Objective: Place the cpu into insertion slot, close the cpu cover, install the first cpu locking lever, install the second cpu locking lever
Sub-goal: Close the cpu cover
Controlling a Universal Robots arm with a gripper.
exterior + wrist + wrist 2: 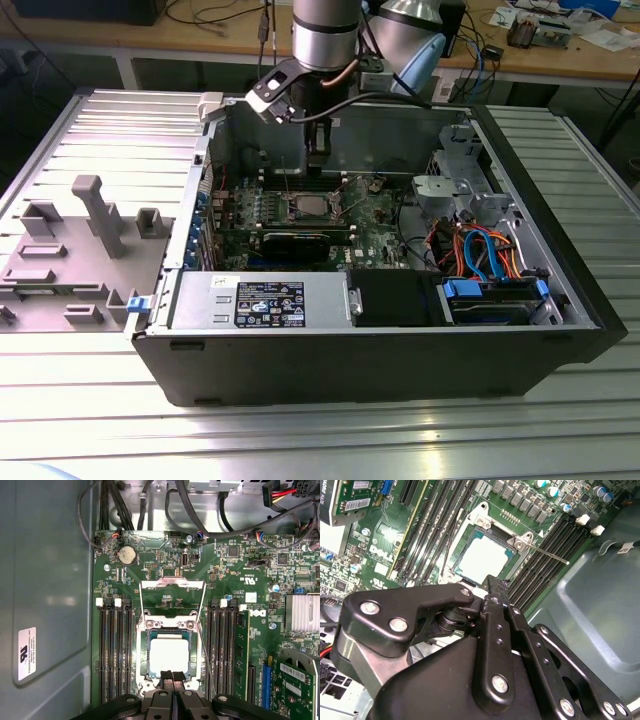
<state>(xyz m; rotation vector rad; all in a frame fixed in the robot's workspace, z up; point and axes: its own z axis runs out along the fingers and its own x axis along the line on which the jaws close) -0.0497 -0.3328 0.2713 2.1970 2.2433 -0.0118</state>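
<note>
The end effector [172, 676] has its two black fingers pressed together with nothing between them. In the first wrist view the fingertips overlap the near rim of the insertion slot [144, 656] and hide that edge. In the second wrist view the end effector [493, 587] and its black linkage cover the near part of the circuit board [375, 555], so what lies under them cannot be made out. In the exterior view the end effector [318, 158] hangs inside the computer case [300, 380], dark against the case's far wall, and its fingers are hard to tell apart there.

The cpu [170, 655] lies flat in the insertion slot, pale face up. It is square, with no long axis, and its edges run parallel to the memory slots [115, 650] on both sides. It sits just beyond the fingertips and below them; whether they touch it cannot be told. The cpu cover [172, 583] is swung open on the side of the slot away from the end effector, and green board shows through its cut-out. A thin locking lever [549, 554] sticks out from one corner of the slot, slanting across the memory slots.

The case lies open on the ribbed table [400, 440], mid-table, with the cpu [305, 207] toward the case's far wall.
</note>
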